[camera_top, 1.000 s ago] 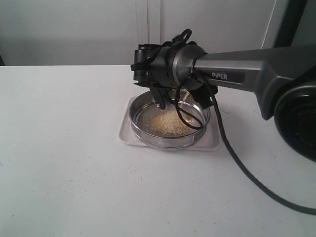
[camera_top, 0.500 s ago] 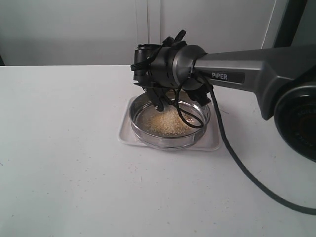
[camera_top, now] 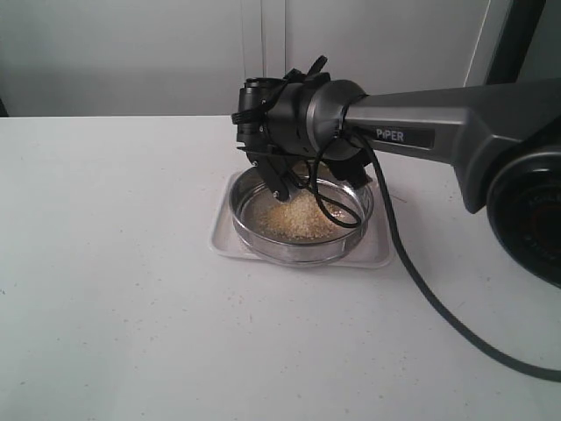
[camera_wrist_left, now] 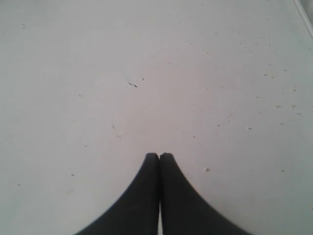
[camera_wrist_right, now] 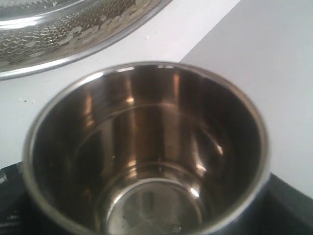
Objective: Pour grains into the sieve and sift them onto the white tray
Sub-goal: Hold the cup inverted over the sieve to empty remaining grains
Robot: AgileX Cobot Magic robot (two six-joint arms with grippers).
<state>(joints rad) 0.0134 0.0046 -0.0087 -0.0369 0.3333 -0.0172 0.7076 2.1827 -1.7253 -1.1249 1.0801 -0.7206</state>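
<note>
Right fingers (camera_top: pixel 279 180), cup (camera_wrist_right: pixel 146 147) slightly rotated ("PiPER" (camera_top: pixel 391 135))

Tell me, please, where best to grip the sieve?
Pinch the sieve by its upright ring wall from above at its left edge, one finger inside, one outside: it looks too wide to span, and the right hand crowds the far side.

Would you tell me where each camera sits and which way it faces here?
Exterior view: off the arms, facing the sieve on the white tray; shows the right arm and right hand.
Left wrist view: looks down at the table; shows the shut left hand.
Right wrist view: looks into the steel cup the right hand holds.
Shared: exterior and right wrist views both show the sieve.
</note>
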